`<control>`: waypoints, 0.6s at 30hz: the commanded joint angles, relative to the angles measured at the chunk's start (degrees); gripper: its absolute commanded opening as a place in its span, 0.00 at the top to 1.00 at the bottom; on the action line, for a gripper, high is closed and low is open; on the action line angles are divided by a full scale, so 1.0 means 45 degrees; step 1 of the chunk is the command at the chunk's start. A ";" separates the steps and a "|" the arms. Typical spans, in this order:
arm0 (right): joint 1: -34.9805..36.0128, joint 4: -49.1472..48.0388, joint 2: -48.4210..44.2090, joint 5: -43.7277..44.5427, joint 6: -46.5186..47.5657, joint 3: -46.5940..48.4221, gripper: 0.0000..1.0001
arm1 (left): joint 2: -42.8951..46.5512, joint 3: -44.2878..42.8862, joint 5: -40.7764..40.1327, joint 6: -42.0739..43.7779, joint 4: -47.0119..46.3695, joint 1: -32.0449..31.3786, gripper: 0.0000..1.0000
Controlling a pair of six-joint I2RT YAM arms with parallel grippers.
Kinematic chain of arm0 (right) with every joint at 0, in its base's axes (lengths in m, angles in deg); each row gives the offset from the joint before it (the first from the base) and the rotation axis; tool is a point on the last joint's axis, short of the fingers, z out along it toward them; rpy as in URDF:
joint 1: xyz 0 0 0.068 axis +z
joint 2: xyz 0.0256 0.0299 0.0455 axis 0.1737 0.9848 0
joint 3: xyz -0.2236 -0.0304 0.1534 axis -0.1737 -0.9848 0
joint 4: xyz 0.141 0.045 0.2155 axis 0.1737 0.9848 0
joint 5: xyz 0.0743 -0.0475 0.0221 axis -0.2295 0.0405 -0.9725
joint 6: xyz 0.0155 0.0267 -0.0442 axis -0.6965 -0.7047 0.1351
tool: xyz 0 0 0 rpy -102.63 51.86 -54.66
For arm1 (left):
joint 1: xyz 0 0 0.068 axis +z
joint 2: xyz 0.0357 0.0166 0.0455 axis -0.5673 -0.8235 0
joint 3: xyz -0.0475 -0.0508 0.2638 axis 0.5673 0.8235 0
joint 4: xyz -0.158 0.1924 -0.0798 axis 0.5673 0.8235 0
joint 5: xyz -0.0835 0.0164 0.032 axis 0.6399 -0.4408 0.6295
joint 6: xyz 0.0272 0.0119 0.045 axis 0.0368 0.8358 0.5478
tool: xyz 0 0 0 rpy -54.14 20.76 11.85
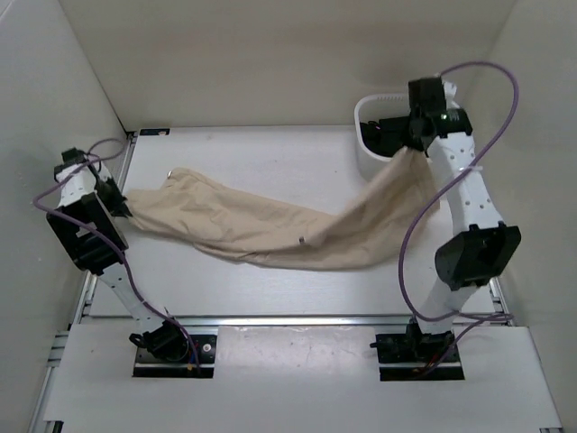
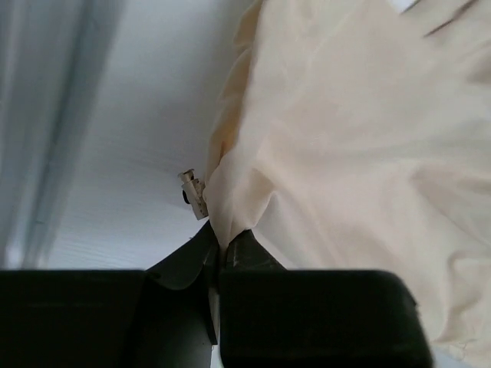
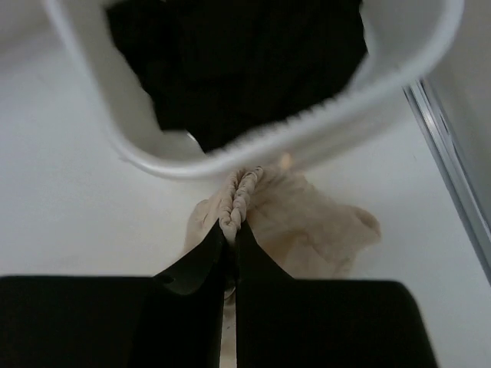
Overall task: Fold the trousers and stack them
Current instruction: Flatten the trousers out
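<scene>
Trousers (image 1: 270,230), one beige pair, stretch across the bench (image 1: 261,153) from its left edge to the far right. The middle rests on the surface and the right end is lifted off it. A small dark tag (image 1: 300,240) shows on the cloth near the middle.

There are two claws, and each has hold of one end. The left claw (image 2: 221,257) is closed down to a thin slit, pinching a fold of cloth at the left end. A small pale tag (image 2: 193,192) sticks out just beside the pinch. At the far right, the right claw (image 3: 230,238) is pressed almost together on a gathered, ruffled edge of the cloth. It holds that edge up just beside the near rim of the one white bin (image 3: 153,157). Inside the bin lies black clothing (image 3: 245,61); how many pieces it is cannot be told.
</scene>
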 commanded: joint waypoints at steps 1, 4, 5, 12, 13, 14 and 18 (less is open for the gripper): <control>-0.0136 0.0531 0.0166 -0.0588 0.0564 0.4142 1.00 | 0.1136 -0.2667 -0.0207 0.0012 0.0563 0.0135 0.86; -0.0545 0.0652 -0.1351 -0.0179 -0.0001 0.3571 1.00 | 0.2306 -0.3242 -0.0461 0.0012 0.1305 0.0683 0.86; -0.0548 0.0401 -0.2808 -0.0178 -0.0176 0.2655 1.00 | 0.2697 -0.3107 -0.0463 0.0012 0.1423 0.0858 0.86; -0.2186 0.1588 -0.9223 0.1264 -0.3121 -0.6388 1.00 | 0.6350 0.1302 -0.2198 0.0012 0.1698 0.2596 0.86; -0.2188 0.1841 -1.0215 0.1461 -0.3533 -0.7944 1.00 | 0.6875 0.1966 -0.2781 0.0012 0.1582 0.3120 0.86; -0.2188 0.2424 -1.0611 0.1618 -0.3924 -0.8617 1.00 | 0.7112 0.3326 -0.2980 0.0012 0.1426 0.3396 0.86; -0.2188 0.2977 -1.1766 0.2049 -0.5351 -1.1859 1.00 | 0.7681 0.6829 -0.3840 0.0012 0.0392 0.4492 0.86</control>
